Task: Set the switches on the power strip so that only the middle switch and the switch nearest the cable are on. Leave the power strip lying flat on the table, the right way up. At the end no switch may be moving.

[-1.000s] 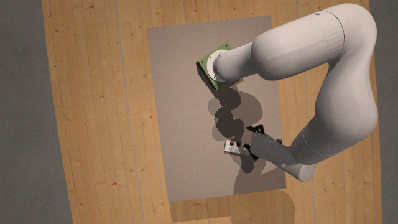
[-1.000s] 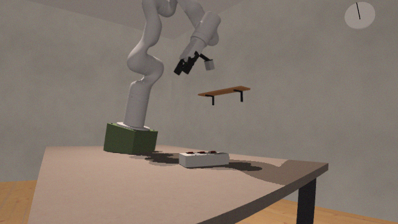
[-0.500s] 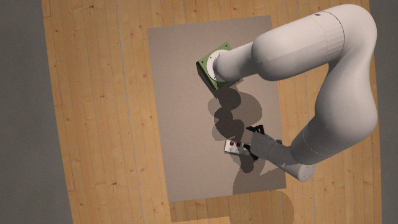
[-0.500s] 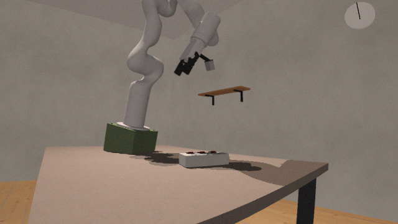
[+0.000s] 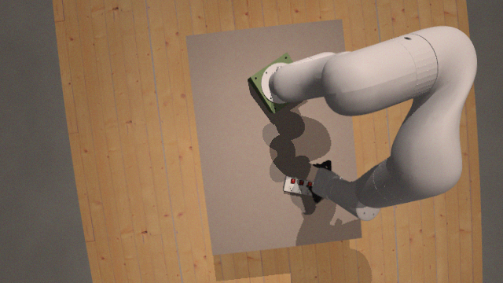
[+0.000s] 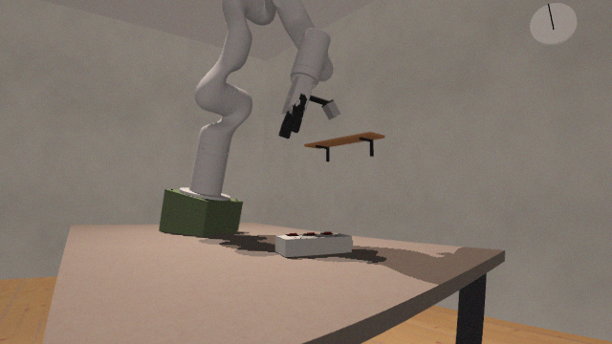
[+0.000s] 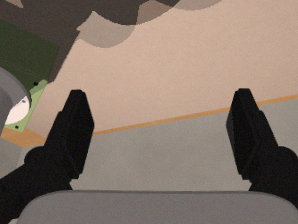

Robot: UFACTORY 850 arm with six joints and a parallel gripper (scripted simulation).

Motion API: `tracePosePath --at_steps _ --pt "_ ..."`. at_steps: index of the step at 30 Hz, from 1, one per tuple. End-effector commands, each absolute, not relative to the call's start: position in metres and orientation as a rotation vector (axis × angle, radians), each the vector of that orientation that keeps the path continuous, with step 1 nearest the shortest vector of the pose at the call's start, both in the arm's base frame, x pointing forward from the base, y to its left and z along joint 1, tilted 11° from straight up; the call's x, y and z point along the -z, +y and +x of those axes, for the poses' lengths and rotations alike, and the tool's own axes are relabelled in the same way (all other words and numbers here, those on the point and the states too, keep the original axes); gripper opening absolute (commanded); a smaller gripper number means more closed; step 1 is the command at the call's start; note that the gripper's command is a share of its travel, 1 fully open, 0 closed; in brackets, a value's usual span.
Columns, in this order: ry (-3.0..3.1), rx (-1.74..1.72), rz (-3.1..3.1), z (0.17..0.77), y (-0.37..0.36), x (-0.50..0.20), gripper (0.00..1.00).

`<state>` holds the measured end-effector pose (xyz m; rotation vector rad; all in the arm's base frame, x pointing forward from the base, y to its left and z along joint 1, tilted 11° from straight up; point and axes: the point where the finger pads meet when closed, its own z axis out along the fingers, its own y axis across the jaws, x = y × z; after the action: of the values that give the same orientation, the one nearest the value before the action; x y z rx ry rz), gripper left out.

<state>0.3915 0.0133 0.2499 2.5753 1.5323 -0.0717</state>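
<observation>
Exterior view: arm point(image 6: 224, 105) bent high, hand point(image 6: 292, 121) tilted downward, fingers wide and holding nothing, well above white strip point(image 6: 313, 244), which lay flat on worktop point(image 6: 191, 287), three red switches point(image 6: 309, 233) up.

The power strip point(image 6: 313, 245) lies flat on the table point(image 6: 191, 296), near the table's middle in the exterior view; the arm's base block point(image 6: 200, 219) stands behind it and to the left, apart from it; three switches point(image 5: 301, 182) sit in a row on top of the strip; the gripper point(image 6: 293, 119) hangs high above the strip, fingers spread wide with nothing between them; a shelf point(image 6: 345, 139) is on the wall behind.
</observation>
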Motion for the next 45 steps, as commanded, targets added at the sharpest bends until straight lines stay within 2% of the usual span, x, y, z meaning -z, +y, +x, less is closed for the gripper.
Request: tracePosePath --at_steps 1,22,29,45 --pt "1.376 -0.118 2.663 0.414 0.021 -0.222 1.0" --pt "0.761 -0.688 2.895 0.468 0.027 -0.166 1.0" --pt "0.761 -0.688 2.895 0.468 0.027 -0.166 1.0" --pt "0.339 -1.026 2.937 0.49 0.016 -0.151 1.0"
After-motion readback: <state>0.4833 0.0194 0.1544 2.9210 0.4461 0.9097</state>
